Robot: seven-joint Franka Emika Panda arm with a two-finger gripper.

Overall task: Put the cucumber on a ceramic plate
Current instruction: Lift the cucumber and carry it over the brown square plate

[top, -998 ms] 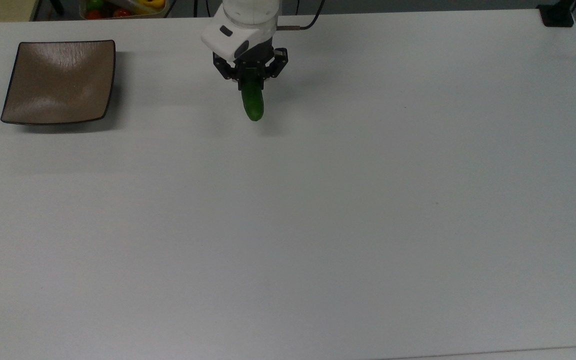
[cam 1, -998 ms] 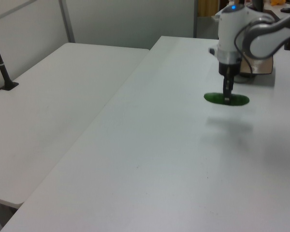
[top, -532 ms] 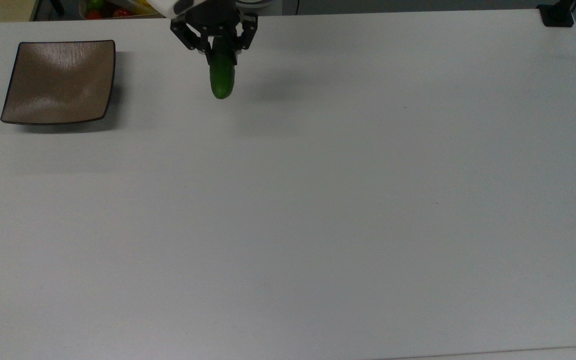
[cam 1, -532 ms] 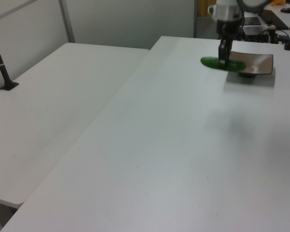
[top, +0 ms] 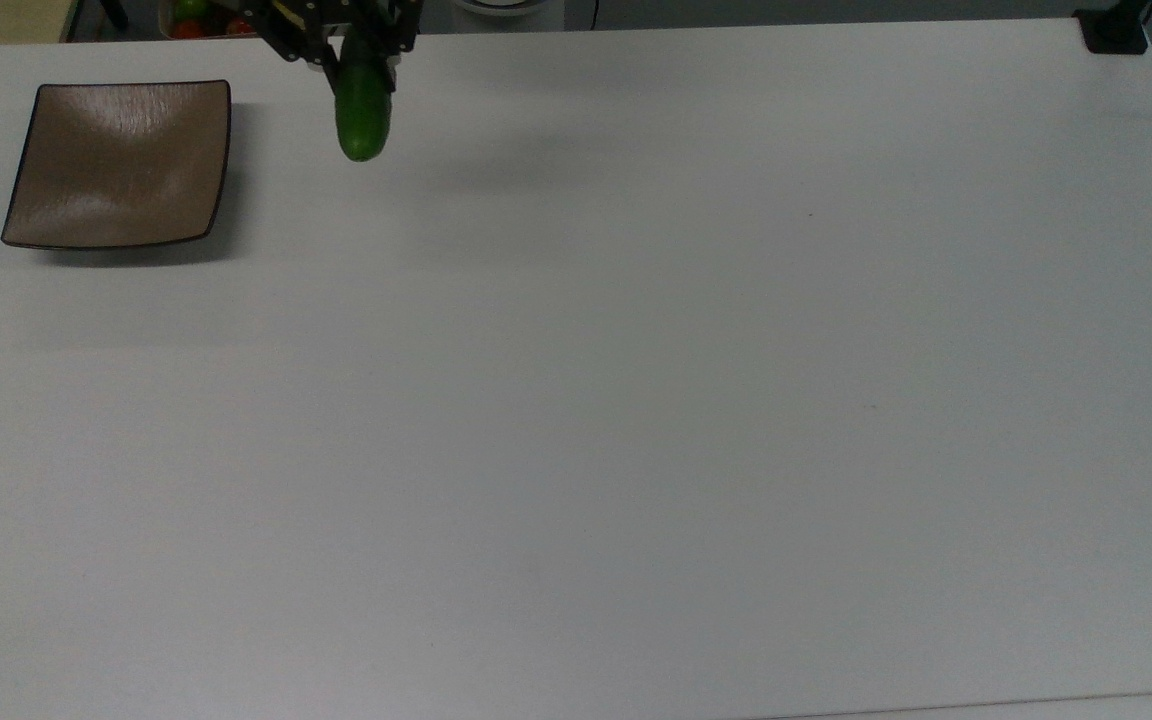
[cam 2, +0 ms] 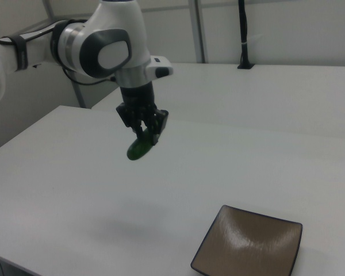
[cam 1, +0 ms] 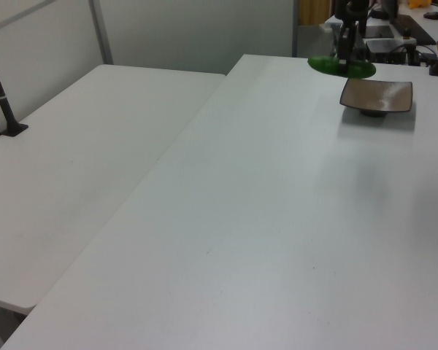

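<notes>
Right view: one white arm (cam 2: 98, 46) holds its claw (cam 2: 144, 133) well above the white table (cam 2: 63, 172), black fingers (cam 2: 159, 123) closed on one cucumber (cam 2: 139, 149) near its upper end, so that most of the dark green length slants down out of the claw. A faint shadow lies on the table below the claw. One square brown plate (cam 2: 247, 244) sits on the table, lower than the claw and off toward the right view's right, well apart from it and bare.

Top view: the claw (top: 351, 35) is at the frame's upper edge, gripping the cucumber (top: 362, 120), whose free rounded end points toward the frame's bottom. The plate (top: 121, 165) lies off the claw toward the top view's left, a strip of table (top: 636, 400) between them. Behind the claw, past the table's far edge, a bin of red, green and yellow objects (top: 206, 15) is partly in sight; their count cannot be told. One black mount (top: 1114, 30) stands at the far corner on the top view's right.

Left view: the claw (cam 1: 344, 64) hangs at the table's far end with the cucumber (cam 1: 342, 68) lying crosswise, level, in its grip. The plate (cam 1: 377, 97) rests just nearer the camera and slightly to the left view's right of the claw.
</notes>
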